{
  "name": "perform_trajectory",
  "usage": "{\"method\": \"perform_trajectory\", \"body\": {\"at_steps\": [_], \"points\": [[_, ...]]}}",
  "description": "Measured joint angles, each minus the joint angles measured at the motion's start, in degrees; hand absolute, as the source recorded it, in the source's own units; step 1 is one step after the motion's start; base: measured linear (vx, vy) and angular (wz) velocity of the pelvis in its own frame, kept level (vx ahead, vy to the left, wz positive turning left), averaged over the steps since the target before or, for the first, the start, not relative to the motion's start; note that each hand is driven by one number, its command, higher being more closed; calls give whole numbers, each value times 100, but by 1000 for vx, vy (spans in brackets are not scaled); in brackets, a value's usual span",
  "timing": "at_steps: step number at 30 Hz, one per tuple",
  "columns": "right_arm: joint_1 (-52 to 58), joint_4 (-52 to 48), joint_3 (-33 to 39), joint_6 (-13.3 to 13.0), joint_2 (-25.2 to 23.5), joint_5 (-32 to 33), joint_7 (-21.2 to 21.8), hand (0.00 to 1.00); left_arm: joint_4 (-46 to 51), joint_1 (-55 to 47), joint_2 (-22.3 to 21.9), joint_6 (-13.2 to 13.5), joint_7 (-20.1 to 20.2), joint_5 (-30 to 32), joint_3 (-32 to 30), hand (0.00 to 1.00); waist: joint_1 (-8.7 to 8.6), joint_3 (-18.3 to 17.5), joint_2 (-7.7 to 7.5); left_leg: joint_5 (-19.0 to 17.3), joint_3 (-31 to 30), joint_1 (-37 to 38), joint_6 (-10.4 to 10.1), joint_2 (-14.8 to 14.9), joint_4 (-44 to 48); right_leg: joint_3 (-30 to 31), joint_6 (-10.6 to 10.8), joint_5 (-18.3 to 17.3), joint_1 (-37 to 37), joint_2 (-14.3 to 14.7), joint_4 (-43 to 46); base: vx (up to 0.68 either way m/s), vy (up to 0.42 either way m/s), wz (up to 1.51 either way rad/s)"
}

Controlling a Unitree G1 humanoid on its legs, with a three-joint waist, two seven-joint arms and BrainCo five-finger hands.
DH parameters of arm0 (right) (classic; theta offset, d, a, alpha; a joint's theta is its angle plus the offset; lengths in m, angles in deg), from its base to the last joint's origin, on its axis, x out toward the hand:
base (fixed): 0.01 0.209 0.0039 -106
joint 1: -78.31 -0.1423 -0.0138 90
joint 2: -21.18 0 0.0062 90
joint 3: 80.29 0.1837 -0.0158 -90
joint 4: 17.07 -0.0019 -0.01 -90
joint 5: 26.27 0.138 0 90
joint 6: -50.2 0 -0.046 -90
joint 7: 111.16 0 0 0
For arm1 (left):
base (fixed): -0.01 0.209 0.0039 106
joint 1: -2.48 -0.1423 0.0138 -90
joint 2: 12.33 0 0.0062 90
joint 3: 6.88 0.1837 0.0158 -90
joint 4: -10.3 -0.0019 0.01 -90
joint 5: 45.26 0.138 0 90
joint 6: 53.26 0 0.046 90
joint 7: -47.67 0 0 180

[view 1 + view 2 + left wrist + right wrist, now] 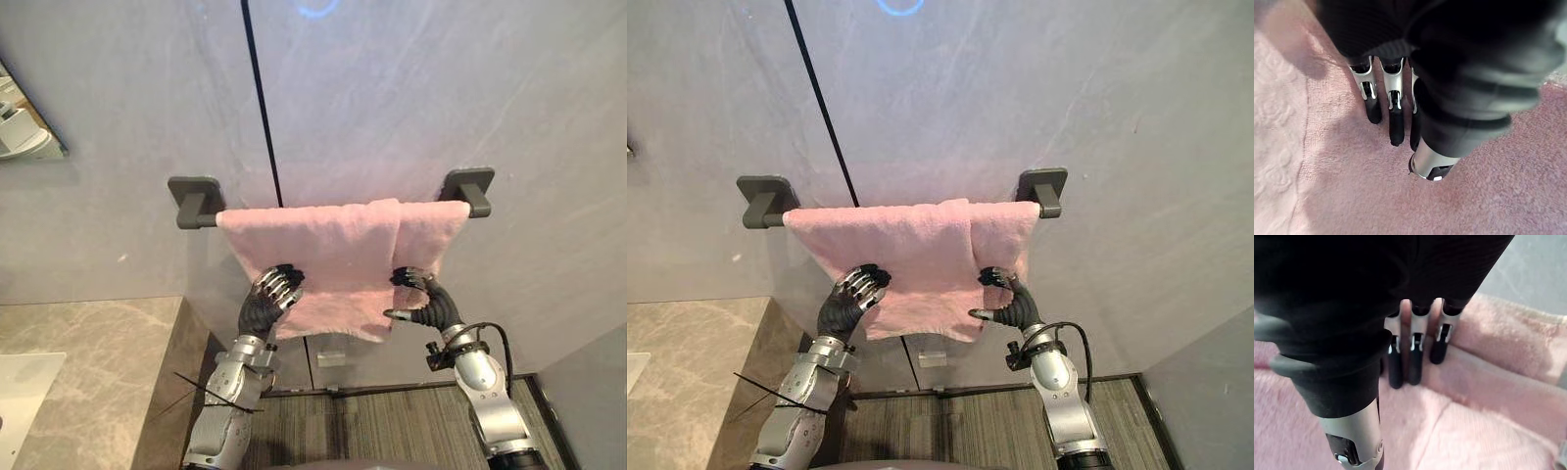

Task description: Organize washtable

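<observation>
Pink towel [333, 255] is seen draped over the dark grey towel bar [196, 203] on the grey wall, doubled over near its right end. Left hand [265, 302] is laid flat against the towel's lower left, fingers [1396, 122] nearly straight, thumb apart, nothing clasped. Right hand [426, 302] is pressed to the overlapped right part, fingers [1414, 363] likewise extended.

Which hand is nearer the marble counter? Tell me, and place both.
Left. The left hand touches the pink towel on the side toward the counter; the right hand touches the towel's far side.
</observation>
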Motion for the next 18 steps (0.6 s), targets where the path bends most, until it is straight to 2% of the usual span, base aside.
{"method": "perform_trajectory", "body": {"at_steps": [3,8,13,18], "points": [[2,3,387,115,-201,0,-242,0,-11,-14,-56,0,-51,67,-210,0,-7,1,-2,0,-6,0,0,2,-1,-8,-1,1,1,0,2,-33,-27,1],[180,-17,1014,122,-583,3,-496,0,-119,-125,-263,6,-118,220,-670,0,-9,14,-27,8,-9,3,10,4,-10,-5,-8,6,0,0,6,-50,-22,0],[981,-439,1133,168,-1033,11,-595,0,-119,-847,-494,3,-109,309,-748,0,7,25,-59,16,16,15,21,32,-106,3,-7,5,-19,-5,-12,-6,-11,-1],[1690,-707,1064,194,-1317,31,-578,0,-391,-1358,-681,1,-64,462,-861,0,45,62,-170,1,112,35,24,70,-90,-29,-5,5,-3,-44,41,-5,-4,-1]]}}
